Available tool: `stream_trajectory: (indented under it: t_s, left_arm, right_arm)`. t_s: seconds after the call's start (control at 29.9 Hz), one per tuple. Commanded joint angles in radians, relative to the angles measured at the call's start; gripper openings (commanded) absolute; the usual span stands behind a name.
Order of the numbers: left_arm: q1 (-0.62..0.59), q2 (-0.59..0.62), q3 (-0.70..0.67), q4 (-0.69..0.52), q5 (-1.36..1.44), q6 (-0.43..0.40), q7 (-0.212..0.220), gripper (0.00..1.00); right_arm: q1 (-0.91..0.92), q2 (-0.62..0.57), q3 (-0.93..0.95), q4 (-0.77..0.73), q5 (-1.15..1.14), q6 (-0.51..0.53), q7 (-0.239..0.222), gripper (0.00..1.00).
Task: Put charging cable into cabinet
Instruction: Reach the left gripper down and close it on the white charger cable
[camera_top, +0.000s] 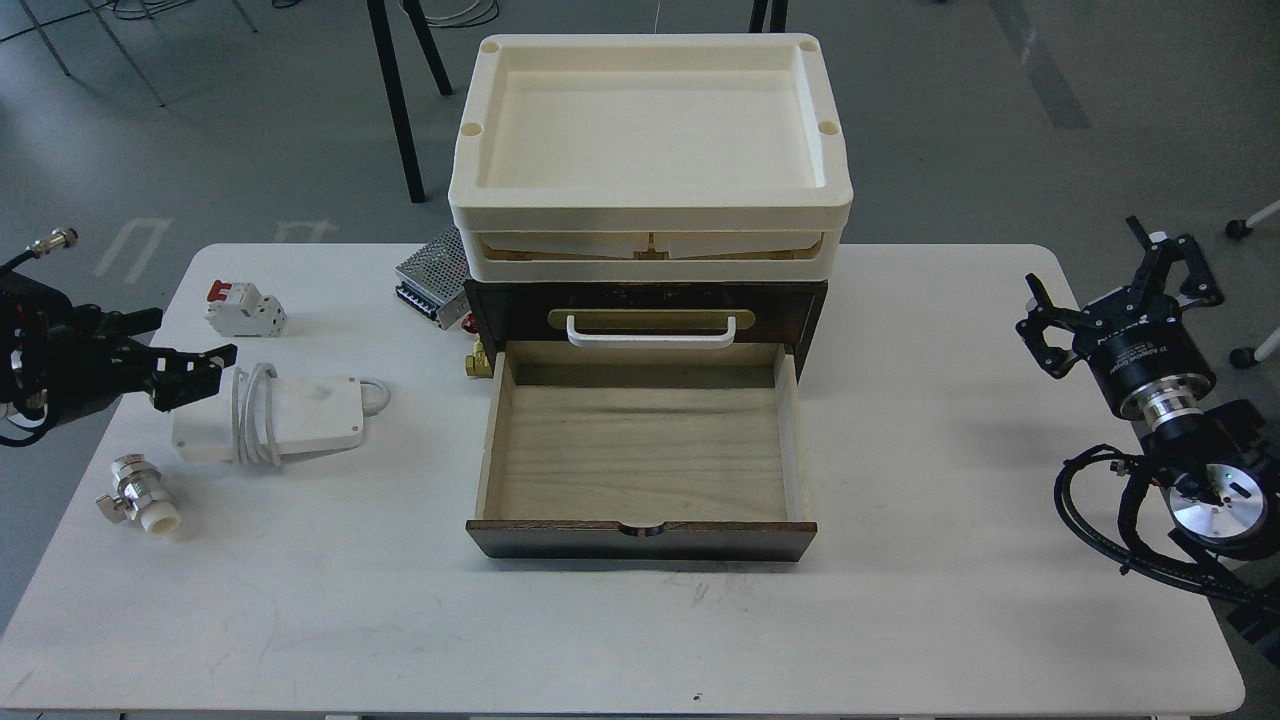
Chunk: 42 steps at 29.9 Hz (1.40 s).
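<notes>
White worktop (900, 620), cabinet (645, 310) at centre, drawer (640, 470) pulled out.
Cable (270, 415) lies left; left end effector (195, 372) beside it, grip unclear; right end effector (1110, 285) open.

A white table (900, 620) with rounded corners stands on a grey floor (960, 150). Black furniture legs (395, 90) rise at far left. White caster feet (1255, 220) show at far right.

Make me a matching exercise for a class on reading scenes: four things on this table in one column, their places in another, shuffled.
Things:
1. charging cable
2. circuit breaker
3. drawer
4. trays

Places:
A. on top of the cabinet
B. pulled out toward the front, nothing in it
C. left of the drawer, by the left pincer
D. far left of the table, behind the cable

Pairs: 1-C, 2-D, 3-B, 4-A
</notes>
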Motion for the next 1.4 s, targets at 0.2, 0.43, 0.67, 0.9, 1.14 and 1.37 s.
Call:
stream_trajectory:
  t_s: [0.2,0.43,0.67,0.9,1.14,1.37]
  left_arm:
    - [0.076,-0.099,0.003,0.130,-0.143,0.037,0.000,0.96]
    - [0.107,-0.188,0.002,0.214,-0.154,0.059,0.000,0.96]
    - [0.111,-0.208,0.005,0.228,-0.154,0.092,0.000,0.91]
    - [0.107,-0.206,-0.006,0.220,-0.152,0.131,0.000,0.91]
    - [0.111,-0.208,0.005,0.219,-0.163,0.131,0.000,0.92]
    - [0.136,-0.223,0.005,0.219,-0.164,0.131,0.000,0.93]
  right_arm:
    - [0.000,0.000,0.000,0.000,0.000,0.000,0.000,0.99]
    - [0.000,0.000,0.000,0.000,0.000,0.000,0.000,0.99]
    - [0.000,-0.001,0.000,0.000,0.000,0.000,0.000,0.99]
    - [0.000,0.000,0.000,0.000,0.000,0.000,0.000,0.99]
    - [0.000,0.000,0.000,0.000,0.000,0.000,0.000,0.99]
    - [0.000,0.000,0.000,0.000,0.000,0.000,0.000,0.99]
